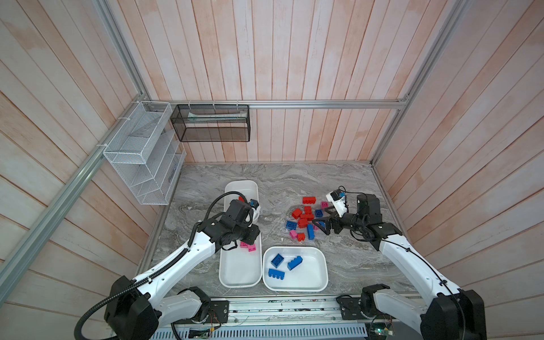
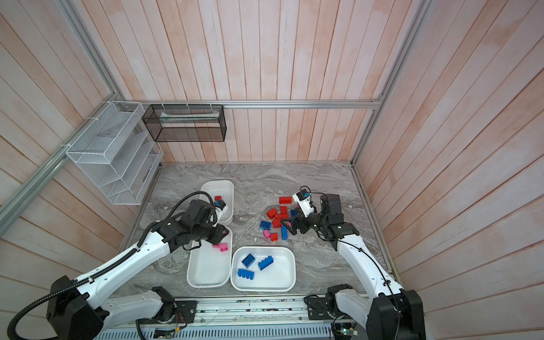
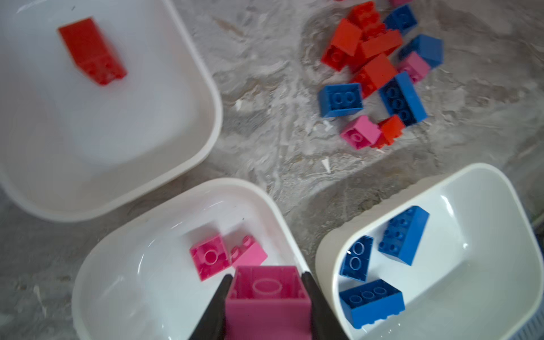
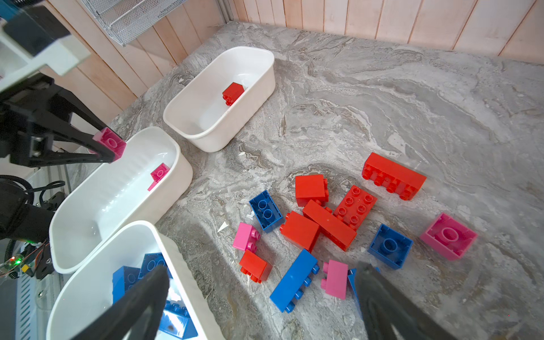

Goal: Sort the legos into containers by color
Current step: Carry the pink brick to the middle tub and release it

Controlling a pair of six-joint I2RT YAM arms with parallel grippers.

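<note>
Left gripper (image 3: 266, 297) is clamped on a pink brick (image 3: 267, 294), jaws pinching its two sides, and it hangs over the far end of the pink tub (image 1: 240, 276). Two more pink bricks (image 3: 226, 256) lie in that tub right under it, close to the far wall. The rest of that tub is bare white floor.

Right gripper (image 4: 259, 297) has its jaws spread wide with nothing between them, hovering over the near edge of the loose pile (image 1: 306, 219) on the marble table (image 1: 347, 182). In the right wrist view a long blue brick (image 4: 294, 281) and a pink one (image 4: 335, 278) sit between the fingertips.

The pile is a mix of red, blue and pink, several reds touching or stacked in the middle. One long red brick (image 4: 393, 176) and a big pink square (image 4: 449, 237) lie a bit apart from the clump.

Red tub (image 1: 250, 188) sits at the far left with one red brick (image 4: 233, 92) in it. Blue tub (image 1: 321, 273) is at the front, just beside the pink tub with rims nearly touching, holding three blue bricks (image 1: 287, 265).

Open table lies between the pile and the tubs, and behind the pile up to the wall.
</note>
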